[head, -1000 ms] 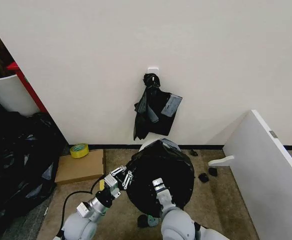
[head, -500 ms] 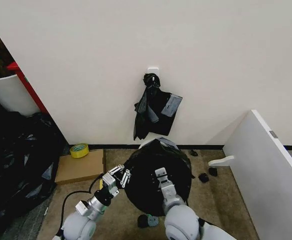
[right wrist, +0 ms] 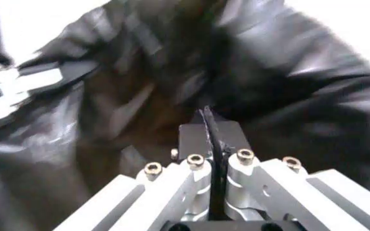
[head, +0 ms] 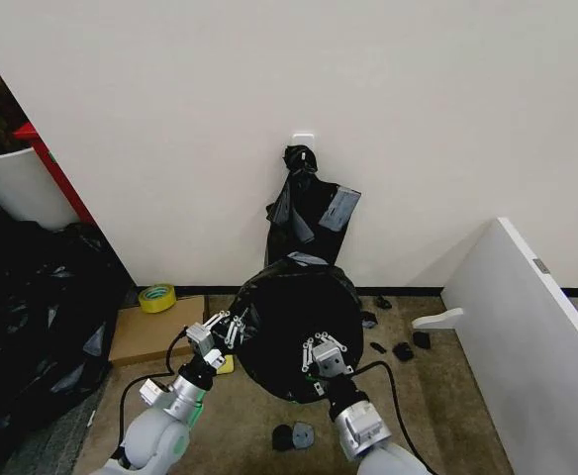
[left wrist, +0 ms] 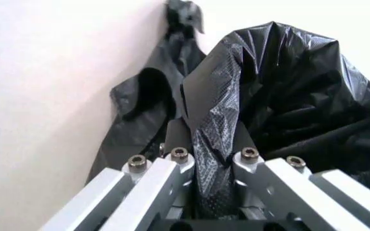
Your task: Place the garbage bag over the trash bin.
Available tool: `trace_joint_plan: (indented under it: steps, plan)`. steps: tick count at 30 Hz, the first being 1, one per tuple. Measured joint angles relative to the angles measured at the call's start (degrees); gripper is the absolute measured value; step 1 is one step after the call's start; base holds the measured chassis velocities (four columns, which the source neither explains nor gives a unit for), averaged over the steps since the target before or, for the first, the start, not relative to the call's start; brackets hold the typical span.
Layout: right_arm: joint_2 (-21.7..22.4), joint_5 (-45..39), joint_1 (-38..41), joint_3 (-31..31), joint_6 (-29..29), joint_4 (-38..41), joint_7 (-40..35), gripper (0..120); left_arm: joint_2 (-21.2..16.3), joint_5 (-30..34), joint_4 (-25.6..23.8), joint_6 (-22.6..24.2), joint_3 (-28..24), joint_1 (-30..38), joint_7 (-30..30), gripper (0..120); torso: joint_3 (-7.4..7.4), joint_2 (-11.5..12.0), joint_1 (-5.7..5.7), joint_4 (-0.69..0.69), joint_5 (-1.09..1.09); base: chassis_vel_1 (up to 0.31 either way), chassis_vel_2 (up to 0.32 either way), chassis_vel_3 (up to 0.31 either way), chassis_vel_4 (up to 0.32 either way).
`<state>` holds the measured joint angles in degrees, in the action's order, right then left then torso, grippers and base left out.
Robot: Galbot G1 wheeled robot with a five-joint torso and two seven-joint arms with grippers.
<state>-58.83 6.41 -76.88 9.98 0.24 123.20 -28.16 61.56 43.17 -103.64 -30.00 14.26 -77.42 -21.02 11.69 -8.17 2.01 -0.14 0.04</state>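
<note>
The garbage bag (head: 297, 322) is held spread open at lower centre — its rim pinched by the left hand (head: 225, 330) on one side and the right hand (head: 319, 353) on the other. The trash bin is hidden beneath, so seating cannot be judged.

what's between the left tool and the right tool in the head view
The garbage bag, stretched open between them. The left tool pinches its rim on one side and the right tool pinches the near edge, as both wrist views show.
</note>
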Motion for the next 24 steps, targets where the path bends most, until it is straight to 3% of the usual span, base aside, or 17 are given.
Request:
trace_joint_plan:
  steps: [5,8,12,21,24]
  plan:
    - [-1.33,15.91,-2.81,-7.54,9.30,-1.45,0.84,0,0.14,11.93,-0.06,5.22,0.51,0.96,-0.75,4,0.00,0.00,0.00,-0.01,-0.01,0.000,0.000,0.000,0.000]
    - [-1.51,18.11,-3.74,-8.32,10.27,-1.11,0.40,2,0.25,15.09,-0.05,7.11,0.61,1.35,-0.78,4,0.00,0.00,0.00,-0.01,0.00,0.000,0.000,0.000,0.000]
    - [-2.16,19.07,-4.95,-8.47,10.50,0.36,-0.99,19,0.57,20.04,-0.66,10.66,0.74,1.69,-0.76,4,0.00,0.00,0.00,-0.01,0.00,0.000,0.000,0.000,0.000]
    - [-3.96,18.07,-4.61,-9.87,12.62,1.13,-3.11,50,0.72,20.31,-2.01,12.36,1.08,1.26,0.97,4,0.00,0.00,0.00,-0.01,-0.01,0.000,0.000,0.000,0.000]
    - [-4.97,13.05,-3.96,-11.38,12.86,1.96,-5.10,62,0.51,16.16,-5.40,14.50,1.03,0.45,9.65,4,0.00,0.00,0.00,-0.01,0.00,0.000,0.000,0.000,0.000]
